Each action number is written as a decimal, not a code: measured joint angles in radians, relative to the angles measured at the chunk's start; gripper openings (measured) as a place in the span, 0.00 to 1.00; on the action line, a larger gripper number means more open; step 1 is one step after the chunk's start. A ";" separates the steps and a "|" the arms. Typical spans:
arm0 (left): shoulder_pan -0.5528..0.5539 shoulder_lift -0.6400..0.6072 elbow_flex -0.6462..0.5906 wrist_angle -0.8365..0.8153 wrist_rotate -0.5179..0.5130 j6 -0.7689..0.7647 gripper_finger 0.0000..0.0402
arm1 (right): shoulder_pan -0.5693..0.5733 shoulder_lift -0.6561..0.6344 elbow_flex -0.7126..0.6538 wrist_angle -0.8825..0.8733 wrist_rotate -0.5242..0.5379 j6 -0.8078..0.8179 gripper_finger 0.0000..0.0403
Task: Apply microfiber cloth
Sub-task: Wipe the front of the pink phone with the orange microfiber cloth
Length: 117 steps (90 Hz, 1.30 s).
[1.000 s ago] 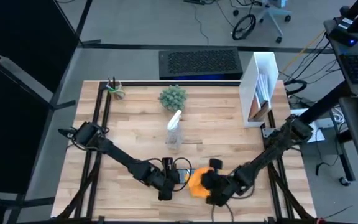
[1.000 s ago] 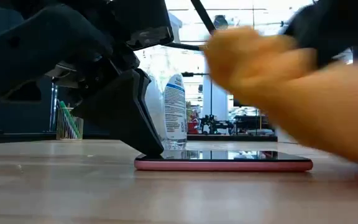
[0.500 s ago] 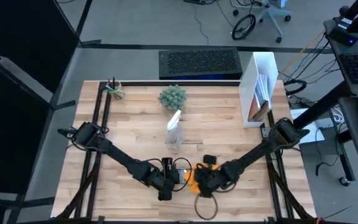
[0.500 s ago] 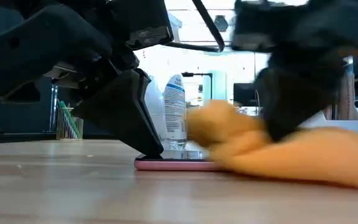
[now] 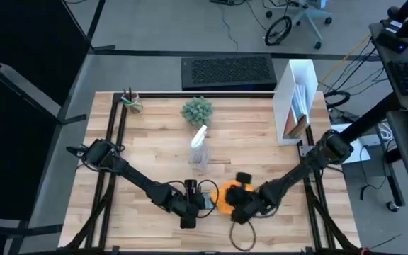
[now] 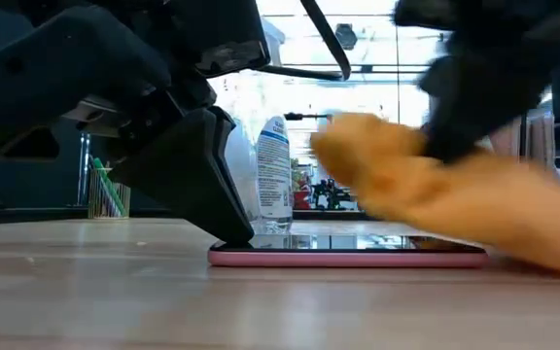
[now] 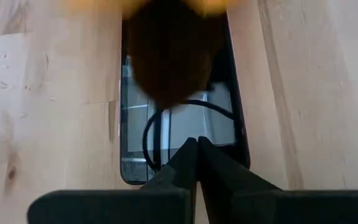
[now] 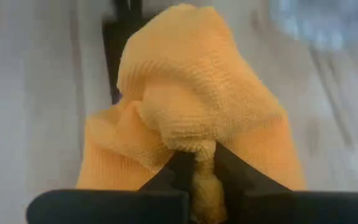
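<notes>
A black smartphone (image 6: 348, 255) in a pink case lies flat on the wooden table near its front edge. My left gripper (image 7: 196, 144) is shut, its tips set on the phone's screen near the end toward the table's left. My right gripper (image 8: 199, 163) is shut on the orange-yellow microfiber cloth (image 5: 227, 195), which it holds over the phone's other end. The bunched cloth (image 6: 397, 170) is up over the screen, and its trailing part (image 6: 542, 243) slopes down toward the table on the right. My left gripper presses its shut fingertips (image 6: 233, 231) down on the phone's screen (image 7: 166, 134) close to the left end. It comes in slanting from above and from the table's left, and the phone lies flat on the table. My right gripper pinches a gathered bunch of the cloth (image 8: 197, 149) between its two fingers, several layers thick. It slants down from the table's right. The cloth bulges ahead of the fingers above the phone.
A clear spray bottle (image 5: 199, 150) stands just beyond the phone toward the table's middle. Farther back are a small green plant (image 5: 197, 110), a pen cup (image 5: 129, 101) at the far left and a white file holder (image 5: 296, 99) at the far right.
My right gripper has swept the cloth toward the table's left and down across the phone, then drawn it back toward the right. The cloth's bunched front now stands lower above the screen than at first. The phone and my left gripper have kept still.
</notes>
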<state>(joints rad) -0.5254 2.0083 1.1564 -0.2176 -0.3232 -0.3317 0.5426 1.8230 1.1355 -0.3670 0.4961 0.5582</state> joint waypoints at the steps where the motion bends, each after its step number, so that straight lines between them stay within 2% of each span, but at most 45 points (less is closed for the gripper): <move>1: 0.000 0.000 0.000 0.000 0.000 0.000 0.00 | -0.008 0.004 0.000 0.024 -0.005 -0.014 0.03; 16: 0.000 0.000 -0.001 0.008 0.000 0.001 0.00 | -0.122 0.087 0.000 0.293 -0.115 -0.175 0.03; 27: 0.000 0.000 -0.002 0.015 -0.003 0.002 0.00 | -0.169 0.142 0.000 0.431 -0.178 -0.209 0.03; 33: 0.000 0.000 -0.002 0.014 -0.003 0.001 0.00 | -0.178 0.171 0.002 0.442 -0.235 -0.202 0.03; 43: 0.001 0.000 0.000 0.006 -0.001 -0.002 0.00 | -0.166 0.192 0.010 0.335 -0.269 -0.165 0.03; 60: 0.001 0.000 0.000 -0.001 -0.001 -0.010 0.00 | -0.093 0.169 0.013 0.075 -0.256 -0.065 0.03; 80: 0.002 0.000 0.001 -0.001 -0.007 -0.026 0.00 | 0.014 0.131 0.010 -0.080 -0.225 0.060 0.03; 90: 0.002 0.000 0.001 0.000 -0.008 -0.027 0.00 | 0.076 0.110 0.009 -0.179 -0.233 0.141 0.03; 94: 0.002 0.000 0.001 0.000 -0.010 -0.028 0.00 | 0.101 0.104 0.006 -0.244 -0.268 0.178 0.03; 103: 0.002 0.000 0.000 -0.002 -0.013 -0.028 0.00 | 0.152 0.075 0.003 -0.329 -0.256 0.288 0.03; 117: -0.003 -0.020 0.007 -0.012 -0.019 -0.025 0.00 | 0.200 -0.003 -0.007 -0.391 -0.280 0.421 0.03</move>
<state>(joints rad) -0.5282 1.9880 1.1631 -0.2296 -0.3419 -0.3568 0.7423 1.8201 1.1288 -0.7580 0.2160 0.9794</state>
